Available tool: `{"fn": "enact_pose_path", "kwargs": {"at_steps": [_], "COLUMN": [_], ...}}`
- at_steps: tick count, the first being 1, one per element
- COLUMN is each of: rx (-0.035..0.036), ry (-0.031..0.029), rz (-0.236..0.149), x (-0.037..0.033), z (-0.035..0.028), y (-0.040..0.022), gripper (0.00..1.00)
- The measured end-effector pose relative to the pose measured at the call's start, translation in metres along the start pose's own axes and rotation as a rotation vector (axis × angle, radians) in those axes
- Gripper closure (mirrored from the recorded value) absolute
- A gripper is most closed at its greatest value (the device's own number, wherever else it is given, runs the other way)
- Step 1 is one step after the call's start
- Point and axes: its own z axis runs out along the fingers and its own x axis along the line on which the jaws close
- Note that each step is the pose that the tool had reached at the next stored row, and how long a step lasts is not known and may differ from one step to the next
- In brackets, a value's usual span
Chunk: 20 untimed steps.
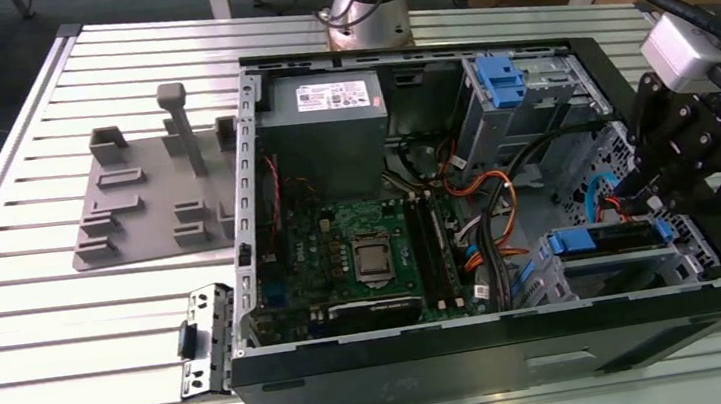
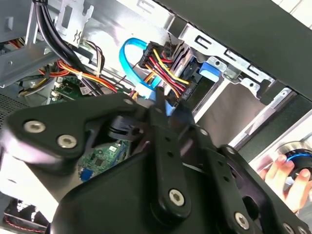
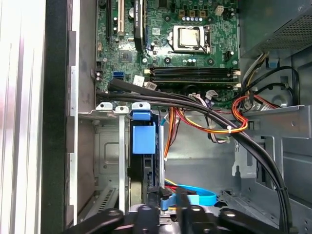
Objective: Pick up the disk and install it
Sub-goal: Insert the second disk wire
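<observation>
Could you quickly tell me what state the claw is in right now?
Claw: at the drive bay inside the computer case, beside the disk seated there; nearly closed; whether it is moving cannot be told.

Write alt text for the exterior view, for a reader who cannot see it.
An open computer case lies on a slatted metal table, and the arm's black claw is at the drive bay on the exterior view's right, where the blue-railed disk sits. A grey slotted stand rests left of the case.
</observation>
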Motion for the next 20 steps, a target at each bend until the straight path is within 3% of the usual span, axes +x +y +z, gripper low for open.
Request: {"fn": "enact_pose_path", "kwargs": {"at_steps": [4,11,20], "rx": [0.0,0.0,-0.0005], "ry": [0.0035,0.0082,0.0071], "rz": [0.0,0.0,-0.008], "x": [0.0,0.0004,0.0135], "z": [0.0,-0.0001,0.0013], "y": [0.0,0.0003,0.0093], "gripper": [0.84,0.84,0.84]}}
